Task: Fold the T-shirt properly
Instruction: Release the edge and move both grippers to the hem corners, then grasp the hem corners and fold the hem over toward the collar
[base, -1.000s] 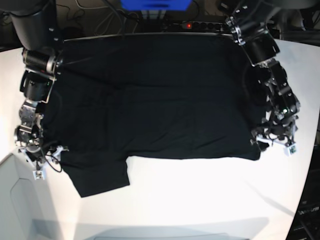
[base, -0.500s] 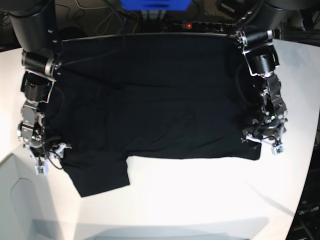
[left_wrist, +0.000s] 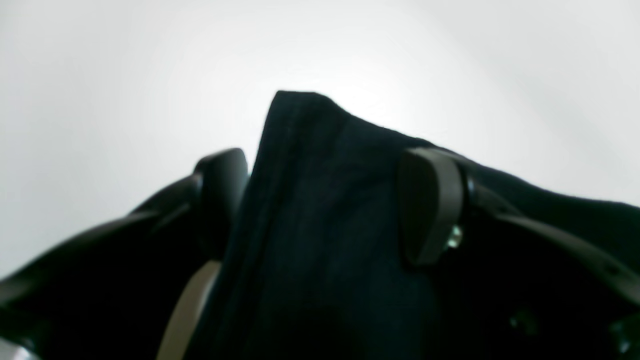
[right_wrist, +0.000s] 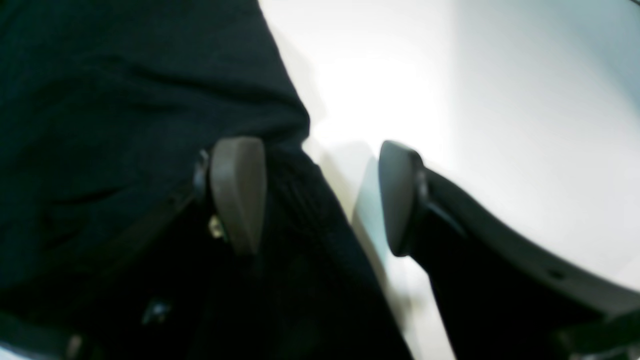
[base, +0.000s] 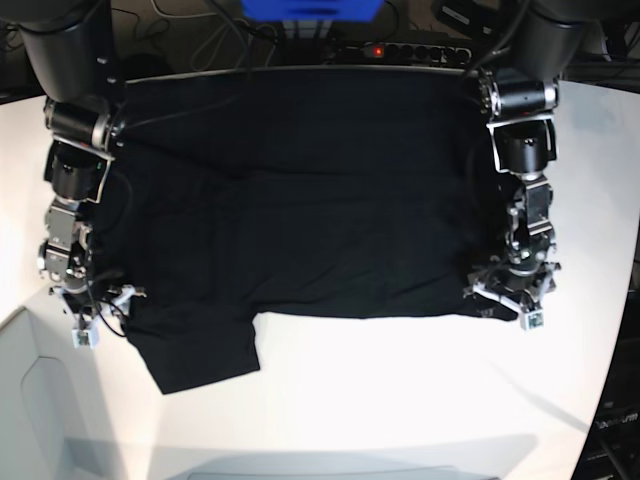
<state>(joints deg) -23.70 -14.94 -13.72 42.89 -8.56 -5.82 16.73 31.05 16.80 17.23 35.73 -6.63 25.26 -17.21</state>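
Observation:
The black T-shirt (base: 300, 200) lies spread flat on the white table (base: 400, 400), one sleeve hanging toward the front left. My left gripper (base: 503, 302) is at the shirt's front right corner. In the left wrist view it (left_wrist: 325, 200) is open, with that corner of the T-shirt (left_wrist: 320, 250) running up between the two fingers. My right gripper (base: 103, 318) is at the shirt's left edge near the sleeve. It (right_wrist: 317, 195) is open too, one finger (right_wrist: 237, 192) over the T-shirt (right_wrist: 125, 100) and the other finger (right_wrist: 400, 195) over bare table.
A power strip (base: 400, 50) with a red light, cables and a blue object (base: 310, 10) lie behind the table's far edge. The table's rounded edge runs down the right side and along the front left.
My left arm has swung inward from outside the shirt's right edge onto its front right corner. The right gripper has shifted only slightly at the left edge.

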